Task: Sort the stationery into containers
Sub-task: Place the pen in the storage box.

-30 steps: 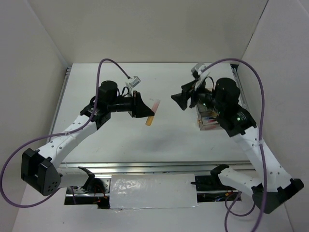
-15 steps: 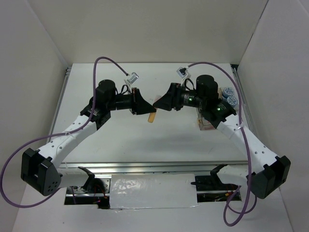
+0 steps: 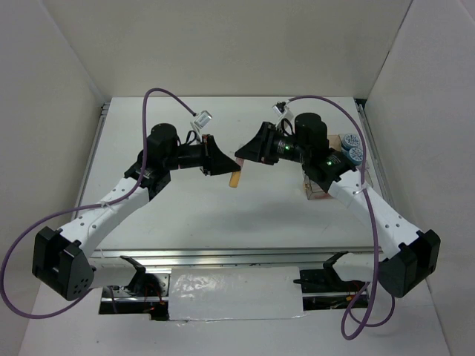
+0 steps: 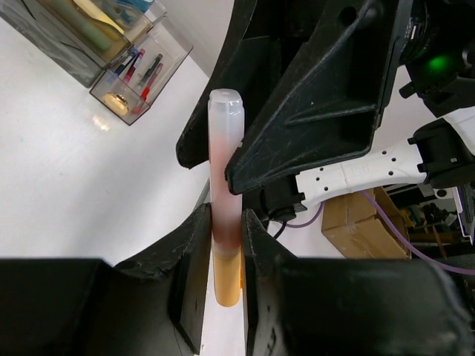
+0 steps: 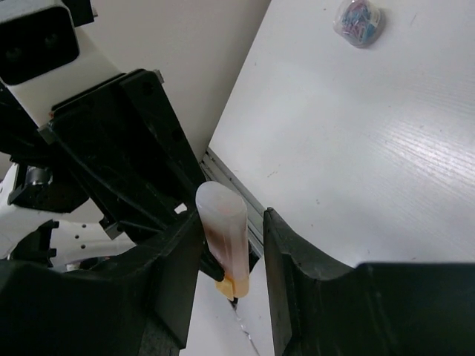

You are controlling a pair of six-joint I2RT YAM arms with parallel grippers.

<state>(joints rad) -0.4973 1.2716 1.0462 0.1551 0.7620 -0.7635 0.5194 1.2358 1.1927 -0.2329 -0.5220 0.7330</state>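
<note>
Left gripper (image 4: 226, 237) is clamped on the orange highlighter (image 4: 224, 148), jaws pinching the barrel just above the orange end, with the clear pinkish cap sticking out past the fingers. We place it mid-frame in the top view, held off the table (image 3: 185, 215) between the two arms.

Right gripper (image 5: 231, 230) straddles the cap end, jaws partly apart. One finger looks to be against the cap and we see a gap on the other side, so no firm grip there.

Handling, our guess:
- light, stiff plastic with a smooth skin, likely to slip or twist in a loose pinch
- the cap may pull off if it alone is gripped
- best hold is the exposed upper body, close to the left fingers but not on them

Around it:
- compartmented clear box (image 3: 319, 189) sits at right-centre of the top view, partly hidden under the right arm, pens visible inside in the left wrist view
- tape rolls (image 3: 352, 148) lie just beyond it

In the way: the two sets of fingers crowd each other, so there is little room.
</note>
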